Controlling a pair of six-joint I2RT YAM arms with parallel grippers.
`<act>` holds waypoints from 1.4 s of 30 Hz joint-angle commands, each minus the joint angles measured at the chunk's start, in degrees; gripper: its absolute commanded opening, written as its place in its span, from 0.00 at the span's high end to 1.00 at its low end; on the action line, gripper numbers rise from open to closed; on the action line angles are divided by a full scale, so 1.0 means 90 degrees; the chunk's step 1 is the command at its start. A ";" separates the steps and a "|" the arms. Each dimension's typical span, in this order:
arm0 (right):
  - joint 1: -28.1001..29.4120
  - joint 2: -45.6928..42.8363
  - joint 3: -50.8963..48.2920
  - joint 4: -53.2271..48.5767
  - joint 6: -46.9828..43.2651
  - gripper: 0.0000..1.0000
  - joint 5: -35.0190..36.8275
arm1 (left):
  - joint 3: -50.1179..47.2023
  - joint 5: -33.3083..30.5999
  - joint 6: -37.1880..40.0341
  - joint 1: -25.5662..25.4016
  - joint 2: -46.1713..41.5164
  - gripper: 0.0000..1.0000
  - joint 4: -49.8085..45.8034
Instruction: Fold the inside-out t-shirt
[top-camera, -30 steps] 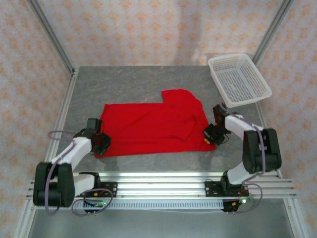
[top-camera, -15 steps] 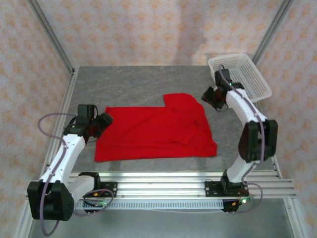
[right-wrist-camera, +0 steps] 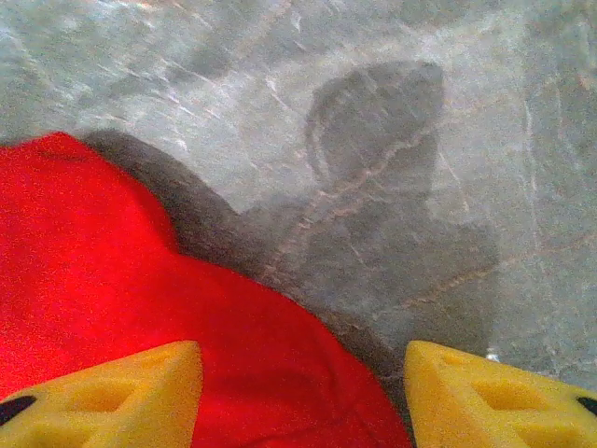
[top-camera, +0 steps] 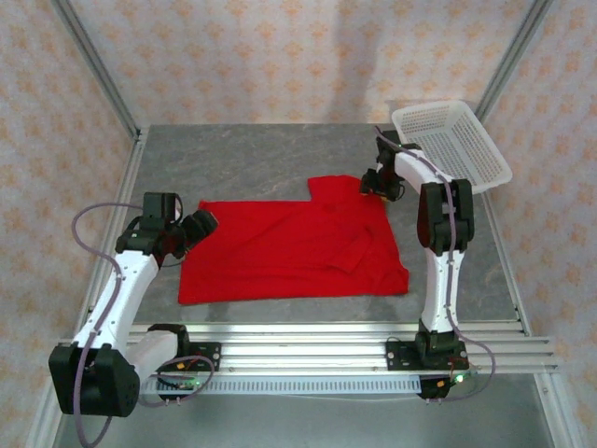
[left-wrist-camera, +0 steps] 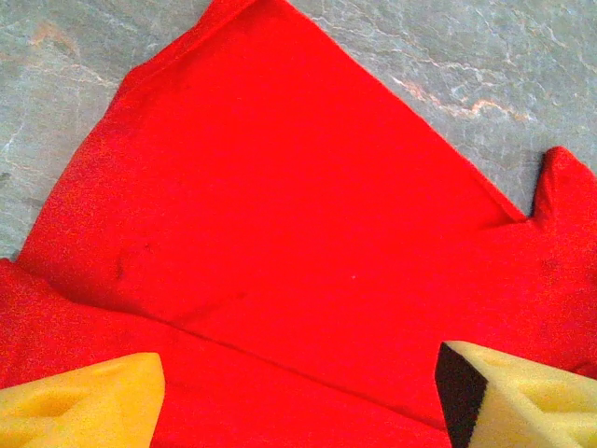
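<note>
1 t-shirt [top-camera: 289,252], 1 wht basket [top-camera: 452,147], 1 table [top-camera: 242,159], 2 grippers: L gripper [top-camera: 201,225], R gripper [top-camera: 369,185].

Bright, even light — soft shadow on the table [right-wrist-camera: 373,177], slight blur.

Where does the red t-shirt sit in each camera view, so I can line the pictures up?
Top external: the t-shirt lies flat in the middle of the table, toward the near edge.
Left wrist: the t-shirt covers most of the picture, except the top corners.
Right wrist: the t-shirt takes the lower left.
Shared landmark: the grey marbled table under its edge.
</note>
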 commanded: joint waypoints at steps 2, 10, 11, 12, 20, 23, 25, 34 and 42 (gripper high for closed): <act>0.0210 0.0410 0.0532 -0.0568 -0.0359 0.43 0.0482 | 0.0223 0.0012 0.0267 -0.0013 -0.0094 0.22 -0.0401; 0.0313 0.0719 0.0762 -0.0769 -0.0506 0.46 0.0533 | 0.0175 -0.0078 0.0187 -0.0013 -0.0085 0.22 -0.0510; 0.0321 0.0792 0.0801 -0.0822 -0.0471 0.50 0.0407 | 0.0184 -0.0121 0.0181 -0.0013 -0.0084 0.22 -0.0546; 0.0329 0.0857 0.0847 -0.0871 -0.0436 0.58 0.0358 | 0.0178 -0.0166 0.0171 -0.0013 -0.0082 0.22 -0.0570; 0.0314 0.0445 0.1138 -0.1197 -0.0484 0.99 0.0512 | 0.1276 -0.0673 0.0209 0.0086 0.1256 0.26 -0.1009; 0.0317 -0.0025 0.0926 -0.1161 -0.0377 1.00 0.0309 | 0.2269 -0.0713 0.0409 0.0180 0.2410 0.21 -0.1278; 0.0323 -0.0300 0.0626 -0.1047 -0.0231 1.00 0.0145 | 0.2849 -0.0767 0.0516 0.0202 0.3098 0.21 -0.1322; 0.0342 -0.1333 -0.0513 -0.0471 0.0649 1.00 -0.0427 | 0.5047 -0.1417 0.1005 0.0212 0.5969 0.64 -0.1606; 0.0343 -0.1357 -0.0397 -0.0821 0.0590 1.00 -0.0319 | 0.6214 -0.1544 0.1897 0.0207 0.7233 0.59 -0.1993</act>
